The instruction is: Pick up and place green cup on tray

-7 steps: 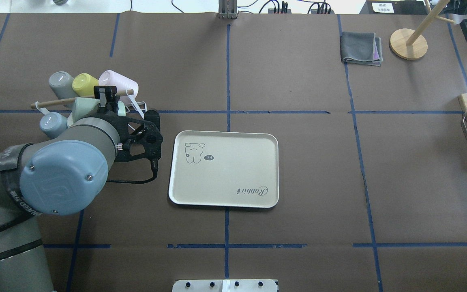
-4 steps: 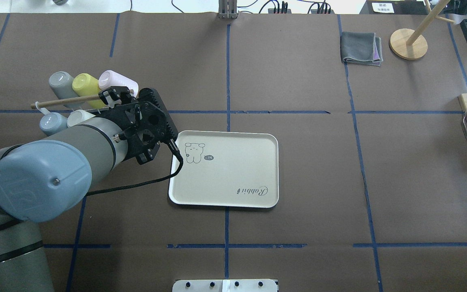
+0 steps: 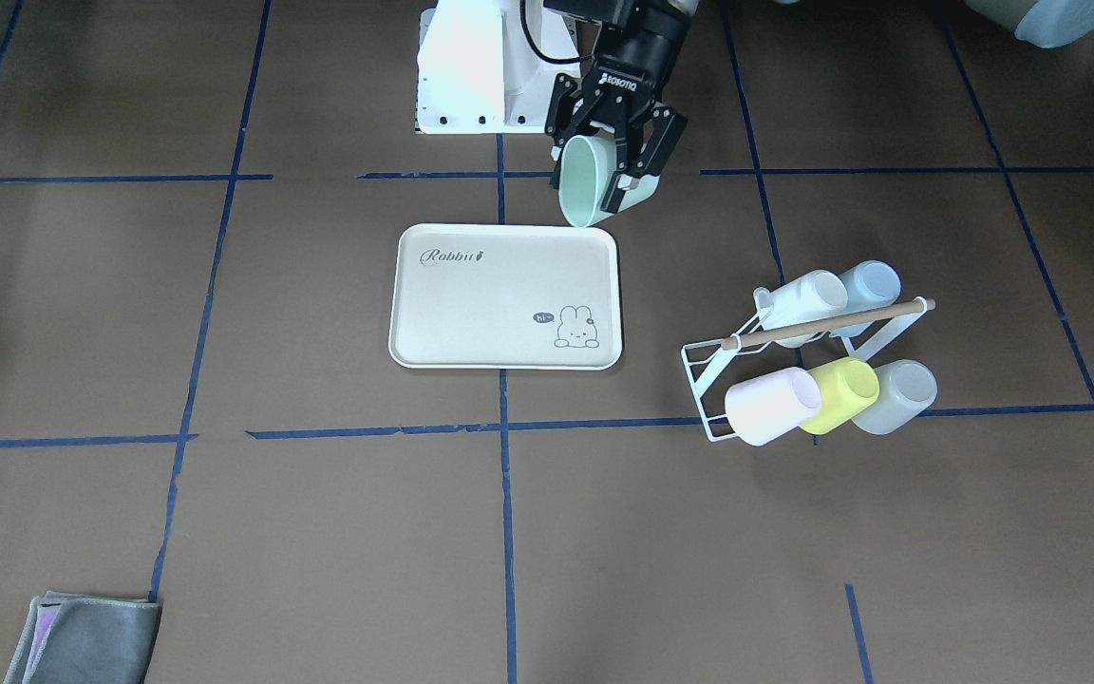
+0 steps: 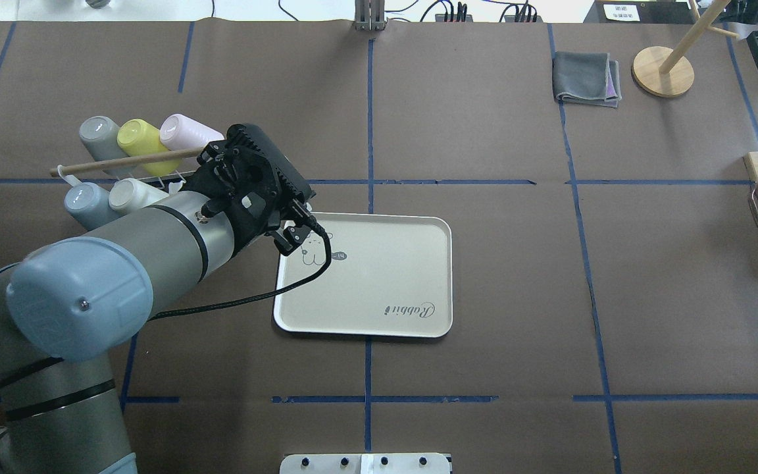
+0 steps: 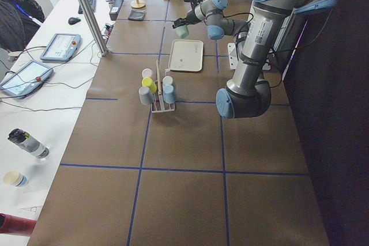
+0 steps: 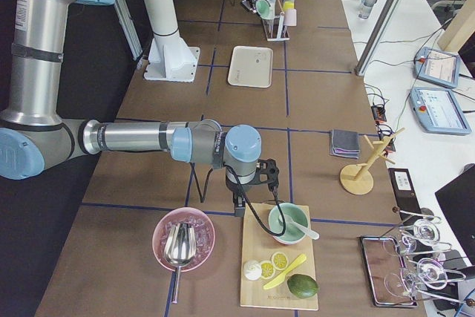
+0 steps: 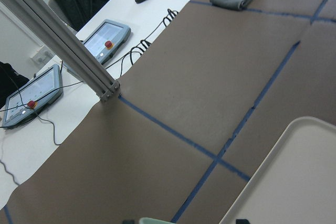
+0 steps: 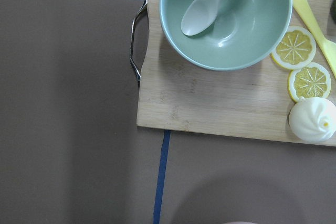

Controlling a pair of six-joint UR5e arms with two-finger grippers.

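While the tray (image 3: pixel 471 313) is lying flat on the tabletop (image 3: pixel 224 532), the left hand (image 3: pixel 594 195) is clamping the green cup (image 3: pixel 581 180), tilted, in the air by the tray's right end; farther right, a cup rack (image 3: pixel 832 321) is standing.

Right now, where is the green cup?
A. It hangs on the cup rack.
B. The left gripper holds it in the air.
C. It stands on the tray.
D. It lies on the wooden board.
B: the left gripper is shut on the green cup, which is tilted and off the table, near a corner of the tray.
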